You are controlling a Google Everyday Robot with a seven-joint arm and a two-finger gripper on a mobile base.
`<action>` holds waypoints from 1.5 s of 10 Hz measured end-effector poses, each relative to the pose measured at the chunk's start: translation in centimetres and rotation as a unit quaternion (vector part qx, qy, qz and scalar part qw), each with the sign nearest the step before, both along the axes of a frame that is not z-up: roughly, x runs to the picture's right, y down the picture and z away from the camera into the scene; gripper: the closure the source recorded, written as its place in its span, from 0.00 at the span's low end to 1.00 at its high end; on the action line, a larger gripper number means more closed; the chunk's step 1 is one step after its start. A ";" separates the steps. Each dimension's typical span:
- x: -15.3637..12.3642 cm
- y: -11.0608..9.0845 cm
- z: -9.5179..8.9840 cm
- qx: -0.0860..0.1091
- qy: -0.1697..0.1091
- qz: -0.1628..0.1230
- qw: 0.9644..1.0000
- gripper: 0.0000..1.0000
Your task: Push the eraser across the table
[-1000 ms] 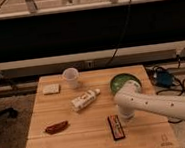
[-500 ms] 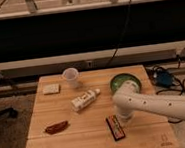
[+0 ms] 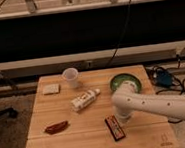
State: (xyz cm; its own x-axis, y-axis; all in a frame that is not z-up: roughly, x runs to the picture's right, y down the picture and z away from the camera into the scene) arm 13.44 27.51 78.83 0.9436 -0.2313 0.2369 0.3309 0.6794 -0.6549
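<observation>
Six loose items on one table [image 3: 93,141]. One eraser [image 3: 114,127], black with red-white stripe, toward 5 o'clock of centre, just beside the gripper [image 3: 122,117] at its 8 o'clock. One white tube [image 3: 85,100], central. One white cup [image 3: 71,77] at 11 o'clock. One beige block [image 3: 51,89] at 10 o'clock. One reddish-brown oblong [image 3: 57,127] at 8 o'clock. One green bowl [image 3: 125,82] at 2 o'clock. One white arm [image 3: 165,105] entering from 4 o'clock.

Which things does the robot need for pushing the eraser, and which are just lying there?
Needed: eraser, table, tool right beside the eraser.
Just lying there: cup, white tube, beige block, reddish-brown thing, green bowl.
</observation>
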 end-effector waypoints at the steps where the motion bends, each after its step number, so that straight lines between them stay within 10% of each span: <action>1: -0.2 0.0 -0.1 -0.001 -0.001 -0.002 1.000 0.83; 15: -3.3 0.3 -0.5 -0.001 -0.019 -0.028 0.999 0.83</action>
